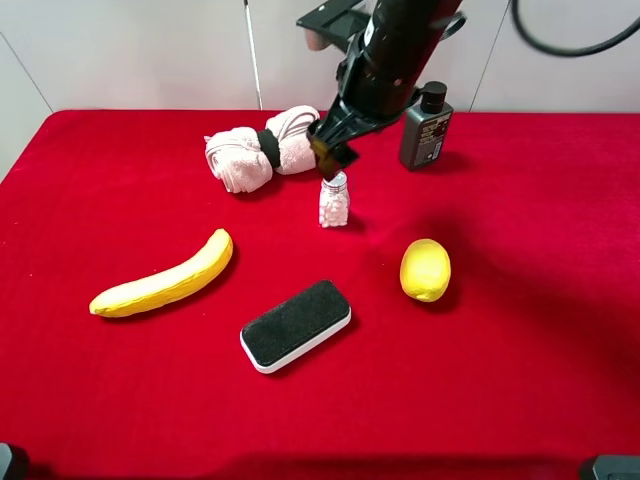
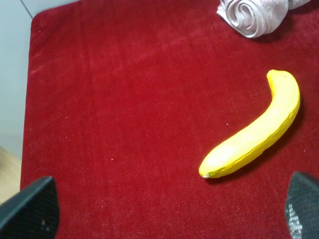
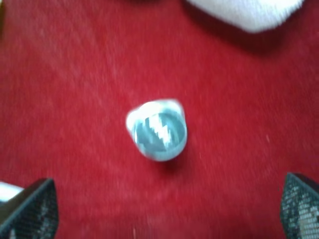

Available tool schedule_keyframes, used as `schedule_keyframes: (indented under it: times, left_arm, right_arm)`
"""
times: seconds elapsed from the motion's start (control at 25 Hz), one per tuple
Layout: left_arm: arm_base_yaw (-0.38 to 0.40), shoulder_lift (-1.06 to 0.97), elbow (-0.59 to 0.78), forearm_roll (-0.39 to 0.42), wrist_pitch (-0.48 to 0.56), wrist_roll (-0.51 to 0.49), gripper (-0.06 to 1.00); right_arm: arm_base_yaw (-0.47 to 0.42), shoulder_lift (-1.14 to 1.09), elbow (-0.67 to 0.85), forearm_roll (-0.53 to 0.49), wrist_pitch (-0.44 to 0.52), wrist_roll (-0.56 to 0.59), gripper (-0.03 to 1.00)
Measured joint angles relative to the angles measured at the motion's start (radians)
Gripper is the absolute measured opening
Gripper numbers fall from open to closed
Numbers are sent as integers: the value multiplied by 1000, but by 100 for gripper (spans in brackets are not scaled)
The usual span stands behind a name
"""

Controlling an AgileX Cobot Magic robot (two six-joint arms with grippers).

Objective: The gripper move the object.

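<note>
Bottle (image 1: 334,200) stands upright mid-desk, silver cap up, pellets inside! Nearest the camera lies the black-topped brush (image 1: 296,324), then the banana (image 1: 163,279) and lemon (image 1: 425,269). Right tool (image 1: 335,152) hangs just above the bottle, fingers (image 3: 31,209) spread wide, gripping nothing. Left tool (image 2: 169,211) gapes near the banana, empty. Farther back: rolled towel (image 1: 262,148), dark pump bottle (image 1: 426,126).

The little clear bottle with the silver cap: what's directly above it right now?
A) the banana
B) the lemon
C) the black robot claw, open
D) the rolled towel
C: the right gripper hangs just over the small bottle, and its wrist view looks straight down on the cap between spread fingers.
</note>
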Motion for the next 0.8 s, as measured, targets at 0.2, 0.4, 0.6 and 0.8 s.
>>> schedule_keyframes:
  times: [0.2, 0.4, 0.6, 0.8]
  left_arm:
    - [0, 0, 0, 0, 0, 0, 88]
    - [0, 0, 0, 0, 0, 0, 88]
    - [0, 0, 0, 0, 0, 0, 88]
    - [0, 0, 0, 0, 0, 0, 88]
  right_arm:
    - [0, -88, 0, -23, 143, 14, 69]
    - [0, -176, 2, -44, 282, 56, 69]
    - [0, -284, 75, -92, 287, 95, 69]
    - [0, -441, 236, -95, 291, 104, 69]
